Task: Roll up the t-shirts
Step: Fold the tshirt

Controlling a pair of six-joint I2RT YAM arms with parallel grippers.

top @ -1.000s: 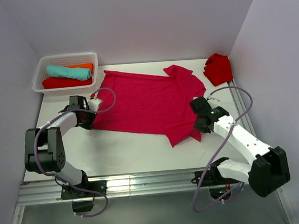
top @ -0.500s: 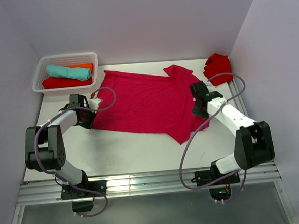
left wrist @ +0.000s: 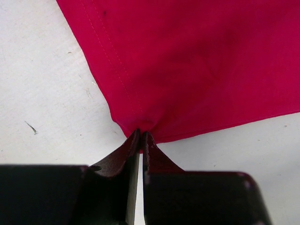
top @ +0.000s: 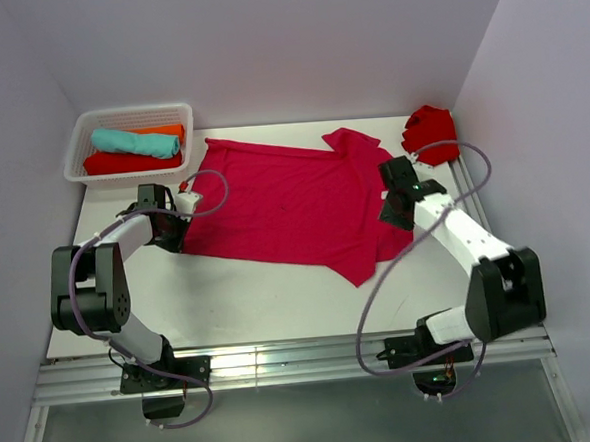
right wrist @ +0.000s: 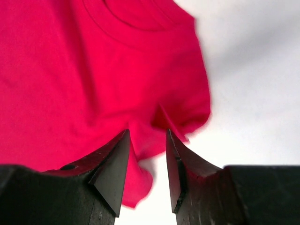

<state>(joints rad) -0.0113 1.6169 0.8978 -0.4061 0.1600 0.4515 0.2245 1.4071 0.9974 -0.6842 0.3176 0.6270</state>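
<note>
A raspberry-crimson t-shirt (top: 294,206) lies spread flat across the table, hem to the left, sleeves at back and front. My left gripper (top: 179,238) is shut on the hem's near corner; in the left wrist view its fingertips (left wrist: 135,140) pinch the bunched cloth (left wrist: 187,70) right at the table. My right gripper (top: 394,215) stands open at the shirt's right edge. In the right wrist view its gripper (right wrist: 146,134) hangs just over a rumpled fold of the shirt (right wrist: 84,75), gripping nothing.
A white basket (top: 173,113) at the back left holds rolled teal (top: 135,142), orange (top: 167,131) and scarlet (top: 131,163) shirts. A crumpled scarlet shirt (top: 430,133) sits at the back right corner. Walls close in on both sides; a metal rail runs along the near edge.
My right gripper moved from the front sleeve toward the back along the shirt's right edge and opened, letting the cloth go. The left gripper stayed shut on the hem corner.
</note>
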